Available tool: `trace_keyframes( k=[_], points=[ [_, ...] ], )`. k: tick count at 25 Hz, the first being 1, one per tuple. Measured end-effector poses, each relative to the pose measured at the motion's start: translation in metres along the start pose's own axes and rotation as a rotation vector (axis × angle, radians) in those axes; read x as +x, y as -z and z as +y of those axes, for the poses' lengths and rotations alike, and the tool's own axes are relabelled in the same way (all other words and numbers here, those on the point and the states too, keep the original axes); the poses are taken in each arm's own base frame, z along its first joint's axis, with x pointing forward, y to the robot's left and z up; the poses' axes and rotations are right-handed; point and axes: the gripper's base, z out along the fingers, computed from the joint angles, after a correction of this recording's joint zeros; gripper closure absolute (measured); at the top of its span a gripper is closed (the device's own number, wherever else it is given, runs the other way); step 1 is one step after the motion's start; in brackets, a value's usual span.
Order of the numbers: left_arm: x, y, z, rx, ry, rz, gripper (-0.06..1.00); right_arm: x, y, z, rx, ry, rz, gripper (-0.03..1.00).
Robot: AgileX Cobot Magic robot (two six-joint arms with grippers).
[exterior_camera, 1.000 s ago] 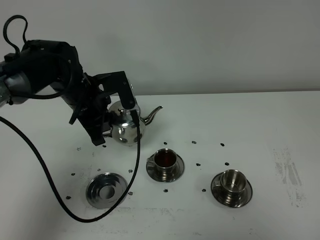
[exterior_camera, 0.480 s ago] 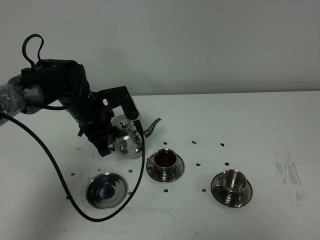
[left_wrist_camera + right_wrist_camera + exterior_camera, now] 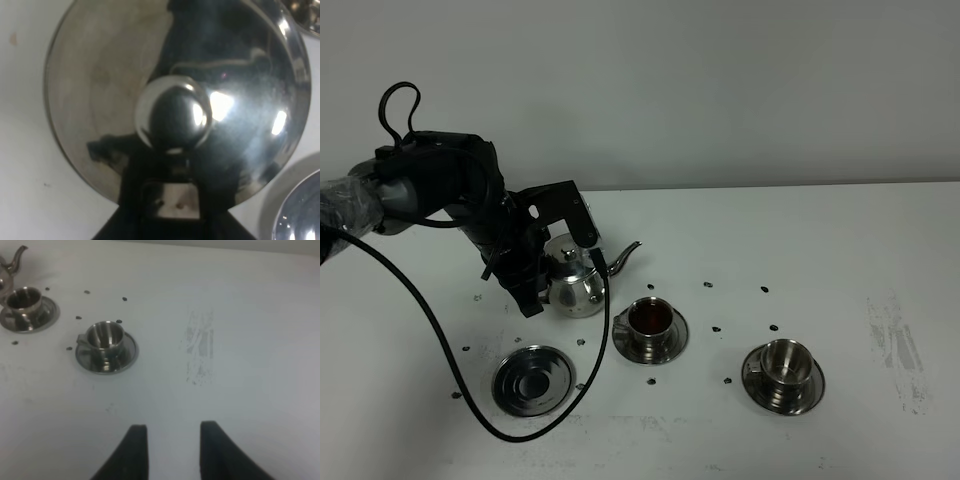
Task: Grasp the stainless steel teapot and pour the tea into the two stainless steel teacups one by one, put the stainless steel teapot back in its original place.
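Status: the left gripper (image 3: pixel 542 280) appears clamped on the handle side of the teapot (image 3: pixel 575 285), though you cannot see its fingers. The pot is upright, spout (image 3: pixel 625 253) pointing to 3 o'clock. It sits at 10 o'clock of the full cup (image 3: pixel 650 319). The empty cup (image 3: pixel 782 362) is at 4 o'clock of the full one, well apart. The bare saucer (image 3: pixel 531 379) lies at 7 o'clock of the pot. The right gripper (image 3: pixel 172 450) hangs spread with nothing in it, over bare table (image 3: pixel 840 250).

Risks, as judged:
- The pot rides low. To reach the empty cup, you likely have to pass the full cup; a low belly or spout could clip it and spill tea.
- A grip on a loop handle may let the pot swing, so tipping could start the stream before the spout is over the cup.
- The slack cable (image 3: pixel 430 340) loops down close to the bare saucer. An arm move could drag it across and shift the return spot.

Not readable:
- The high view hides the handle and fingertips behind the gripper body.
- The left wrist view shows mostly the lid and knob (image 3: pixel 172 112), blurred.
- You cannot tell whether the pot's base touches the table or hangs just above it.
- How much tea is left in the pot is hidden.
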Motion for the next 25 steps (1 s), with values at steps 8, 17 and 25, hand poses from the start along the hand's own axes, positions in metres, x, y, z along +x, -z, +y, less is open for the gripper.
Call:
trace_keyframes(
  k=[8, 17, 25],
  points=[
    [-0.003, 0.008, -0.002, -0.013, -0.081, 0.007, 0.74, 0.000, 0.000, 0.000, -0.001, 0.000, 0.000, 0.72],
    [-0.052, 0.057, 0.008, -0.102, -0.263, -0.061, 0.74, 0.000, 0.000, 0.000, -0.001, 0.000, 0.000, 0.72],
    [-0.102, 0.029, -0.001, -0.110, -0.497, -0.086, 0.74, 0.000, 0.000, 0.000, -0.001, 0.000, 0.000, 0.72]
  ],
)
